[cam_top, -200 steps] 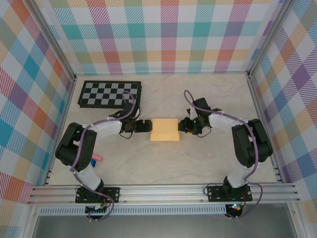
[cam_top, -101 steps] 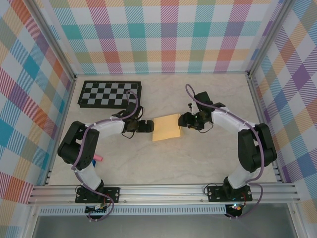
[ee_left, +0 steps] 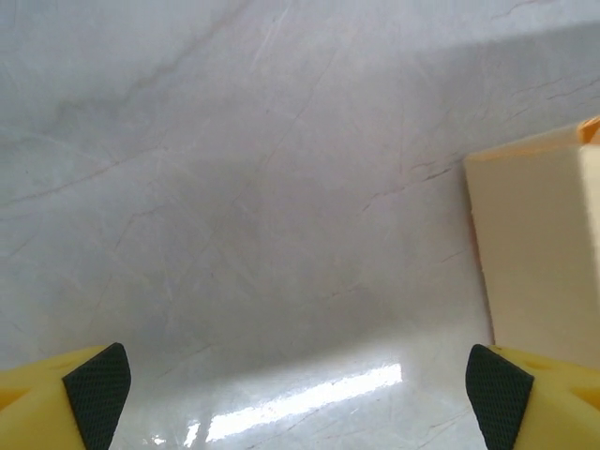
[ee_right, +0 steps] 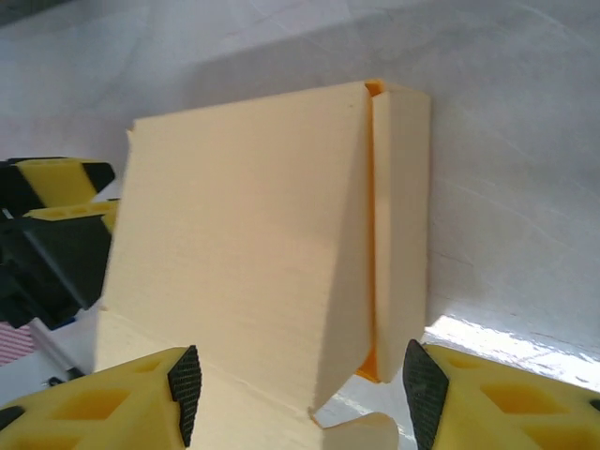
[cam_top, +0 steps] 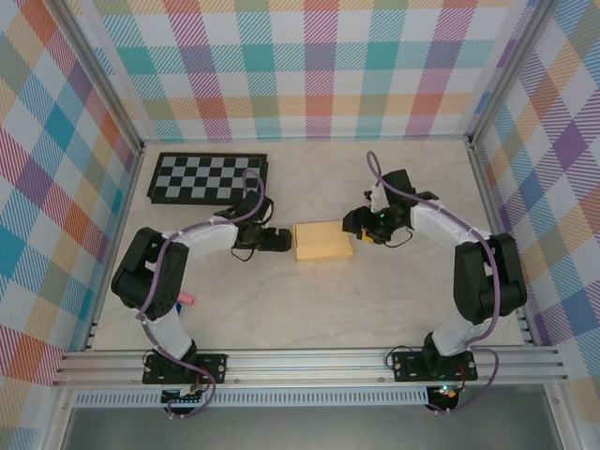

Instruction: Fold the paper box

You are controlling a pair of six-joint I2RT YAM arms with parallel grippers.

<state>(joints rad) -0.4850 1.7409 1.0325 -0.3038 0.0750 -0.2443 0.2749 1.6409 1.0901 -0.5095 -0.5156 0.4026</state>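
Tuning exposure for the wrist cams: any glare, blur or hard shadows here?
Left wrist: bright glare streak on the table near the bottom, box edge soft. Right wrist: glare patch on the table lower right, box fairly sharp, soft shadow beyond it. Top external: even light, sharp, faint shadows only.

Pale yellow paper box (cam_top: 322, 241), black-and-white checkerboard (cam_top: 208, 178), pastel plaid walls (cam_top: 319, 66)

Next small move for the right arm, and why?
Probably lower the right gripper and press the paper box's side flap shut: a seam gapes along it, showing orange inside. The jaws stand open over the box's near end, and the open left gripper sits beside the opposite edge, placed to brace.
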